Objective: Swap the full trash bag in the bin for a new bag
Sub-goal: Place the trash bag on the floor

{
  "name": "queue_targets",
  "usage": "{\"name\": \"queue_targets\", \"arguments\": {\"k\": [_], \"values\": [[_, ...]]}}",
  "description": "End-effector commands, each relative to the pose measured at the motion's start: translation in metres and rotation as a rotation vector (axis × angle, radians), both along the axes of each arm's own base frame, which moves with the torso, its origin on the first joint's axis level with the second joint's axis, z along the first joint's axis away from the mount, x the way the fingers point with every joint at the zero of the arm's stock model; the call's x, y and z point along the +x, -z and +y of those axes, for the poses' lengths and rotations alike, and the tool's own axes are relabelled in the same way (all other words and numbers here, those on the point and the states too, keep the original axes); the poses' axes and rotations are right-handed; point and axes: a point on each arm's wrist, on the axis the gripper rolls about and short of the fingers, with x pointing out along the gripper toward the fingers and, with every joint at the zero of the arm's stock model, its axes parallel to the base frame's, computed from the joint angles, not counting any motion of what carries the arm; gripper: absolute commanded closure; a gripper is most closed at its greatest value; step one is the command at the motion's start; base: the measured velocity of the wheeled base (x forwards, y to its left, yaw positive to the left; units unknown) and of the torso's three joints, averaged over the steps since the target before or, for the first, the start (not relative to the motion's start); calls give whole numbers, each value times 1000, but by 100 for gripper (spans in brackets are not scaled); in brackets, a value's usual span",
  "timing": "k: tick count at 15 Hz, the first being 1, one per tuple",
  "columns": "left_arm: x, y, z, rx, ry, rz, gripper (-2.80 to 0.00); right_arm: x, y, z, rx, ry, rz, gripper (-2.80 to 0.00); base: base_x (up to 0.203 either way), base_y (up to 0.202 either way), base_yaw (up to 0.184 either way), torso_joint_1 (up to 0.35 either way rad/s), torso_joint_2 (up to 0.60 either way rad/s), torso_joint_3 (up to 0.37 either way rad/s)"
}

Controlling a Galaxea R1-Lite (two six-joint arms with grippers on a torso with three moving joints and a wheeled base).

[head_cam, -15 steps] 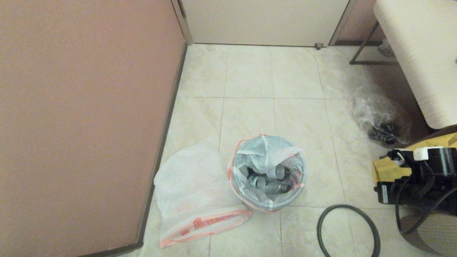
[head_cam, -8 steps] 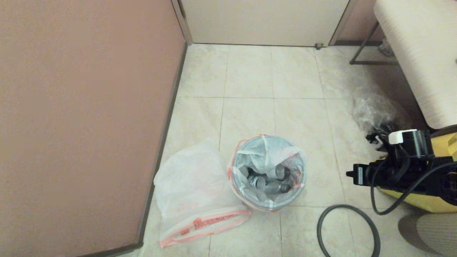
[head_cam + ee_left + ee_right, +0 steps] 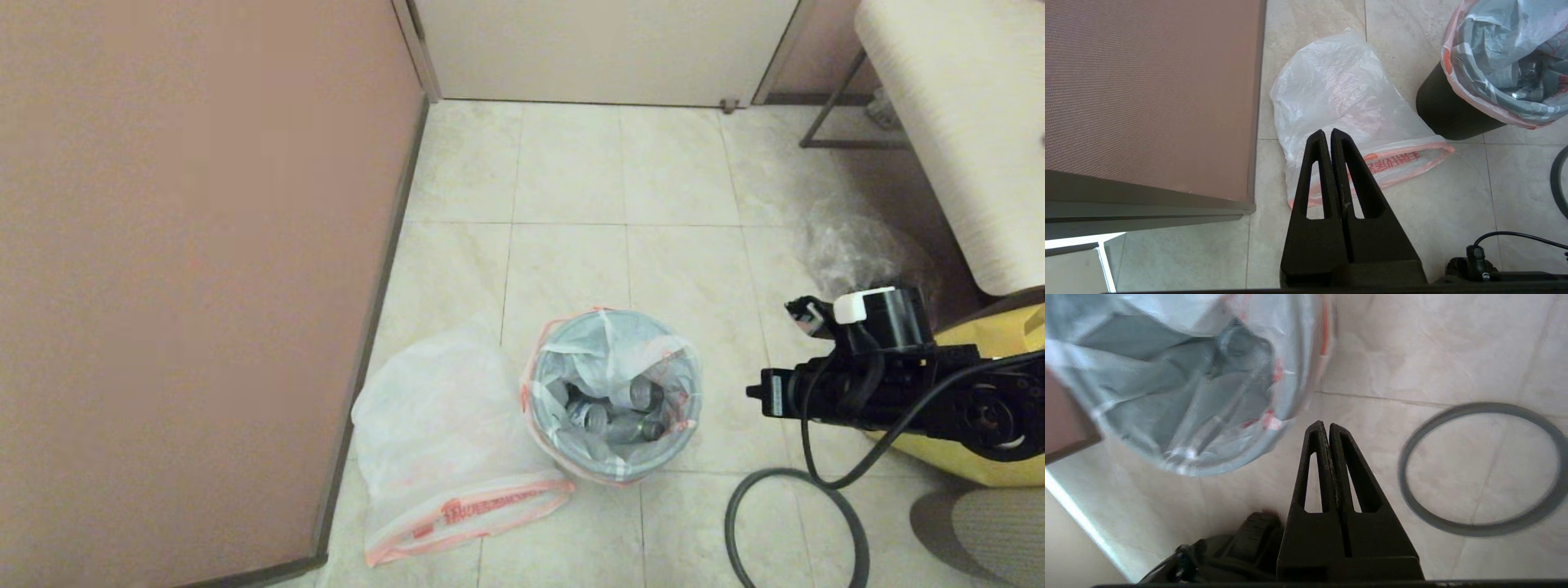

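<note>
Presently: full bag (image 3: 612, 392) seated in bin (image 3: 1447, 116), awaiting removal; new bag (image 3: 445, 445) flat beside bin, staged. Right end effector (image 3: 1326, 428) clenched, empty, near bin; left end effector (image 3: 1327, 136) clenched, empty, above new bag.

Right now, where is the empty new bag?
In the head view, the new bag lies flat on the floor on the robot's left, between the pink wall and the bin, its orange band nearest the robot.

One bin (image 3: 614, 457) stands at the lower middle of the frame. There are three plastic bags: one full trash bag (image 3: 608, 359) lining the bin, one new bag (image 3: 433, 441) flat to its left, one clear crinkly bag (image 3: 849, 245) at right. One grey ring (image 3: 739, 506) lies on the floor. One arm appears.
</note>
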Motion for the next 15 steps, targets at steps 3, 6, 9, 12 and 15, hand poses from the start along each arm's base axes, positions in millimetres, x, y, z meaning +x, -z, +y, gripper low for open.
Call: {"name": "queue_targets", "arguments": {"k": [3,6,9,12,15], "values": [[0,0,0,0,0,1,0,23,16,-5,12,113,88,0,0,0,0,0,0,0],[0,0,0,0,0,2,0,20,19,28,187,194,221,0,0,0,0,0,0,0],[0,0,0,0,0,1,0,37,34,38,160,195,295,0,0,0,0,0,0,0],[0,0,0,0,0,2,0,48,41,41,153,203,311,0,0,0,0,0,0,0],[0,0,0,0,0,2,0,50,39,46,151,185,302,0,0,0,0,0,0,0]]}}
